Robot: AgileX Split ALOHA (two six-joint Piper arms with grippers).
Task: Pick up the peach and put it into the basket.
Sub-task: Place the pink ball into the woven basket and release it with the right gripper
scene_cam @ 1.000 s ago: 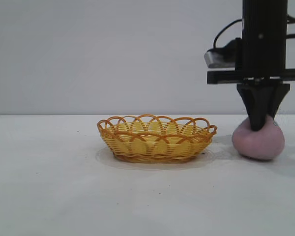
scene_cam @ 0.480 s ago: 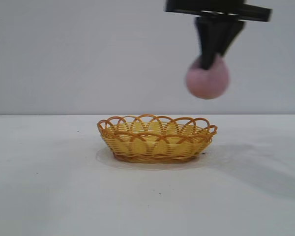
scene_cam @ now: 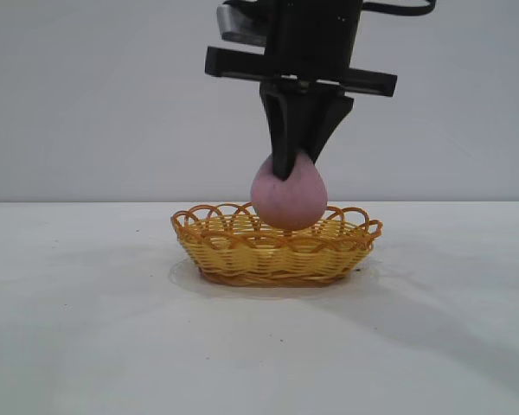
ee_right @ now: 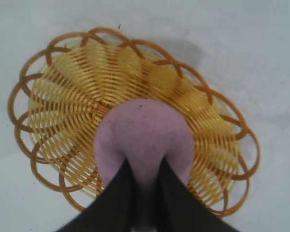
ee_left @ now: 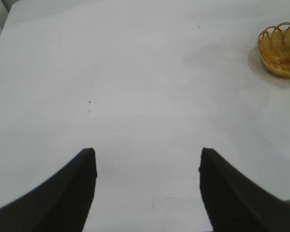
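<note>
The pinkish-purple peach (scene_cam: 287, 197) hangs in my right gripper (scene_cam: 292, 164), which is shut on its top and holds it just above the middle of the basket (scene_cam: 277, 249). The basket is a shallow yellow wicker oval with an orange-brown looped rim, standing on the white table. In the right wrist view the peach (ee_right: 144, 137) sits between my two dark fingers (ee_right: 117, 193) with the basket (ee_right: 63, 96) spread out beneath it. My left gripper (ee_left: 147, 154) is open and empty over bare table, far from the basket (ee_left: 282, 48), and is out of the exterior view.
The white table (scene_cam: 86, 328) stretches flat around the basket. A grey wall stands behind. Nothing else stands on the table.
My right gripper lifted the peach off the table at the right, carried it left, and lowered it to just above the basket.
</note>
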